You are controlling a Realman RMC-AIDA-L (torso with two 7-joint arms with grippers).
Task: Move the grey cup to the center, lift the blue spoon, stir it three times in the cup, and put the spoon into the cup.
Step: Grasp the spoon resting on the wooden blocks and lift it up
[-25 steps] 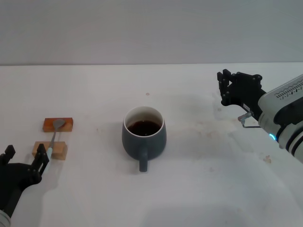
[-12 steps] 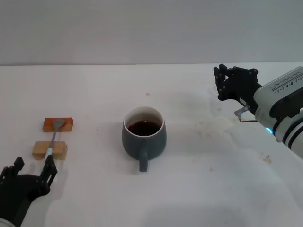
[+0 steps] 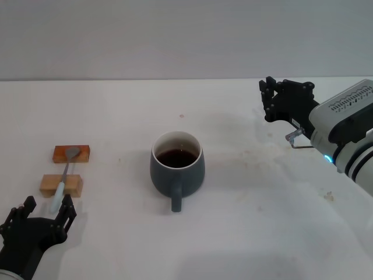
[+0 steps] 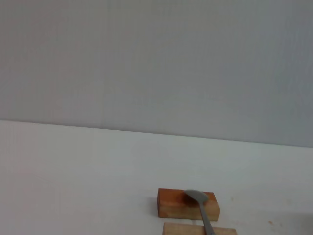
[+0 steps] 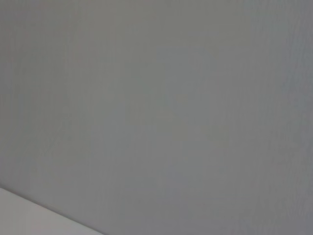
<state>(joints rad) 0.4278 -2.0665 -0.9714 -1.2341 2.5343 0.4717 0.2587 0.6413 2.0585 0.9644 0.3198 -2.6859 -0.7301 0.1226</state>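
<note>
The grey cup (image 3: 177, 168) stands upright at the table's middle, handle toward me, with dark liquid inside. The blue spoon (image 3: 62, 181) lies at the left across two wooden blocks, its metal bowl on the far block. In the left wrist view the spoon (image 4: 196, 197) shows with its bowl on the orange-brown block. My left gripper (image 3: 46, 206) is open and empty at the front left, just short of the spoon's handle end. My right gripper (image 3: 287, 98) is shut and empty, raised at the right, well away from the cup.
The orange-brown block (image 3: 71, 154) and the tan block (image 3: 60, 185) sit one behind the other at the left; both show in the left wrist view (image 4: 172, 204), (image 4: 182, 229). A grey wall backs the white table (image 3: 245, 198). The right wrist view shows mostly wall.
My left gripper has shifted slightly right and down, staying close to the spoon's handle. My right gripper has shifted slightly up and left. Cup and spoon have not moved.
</note>
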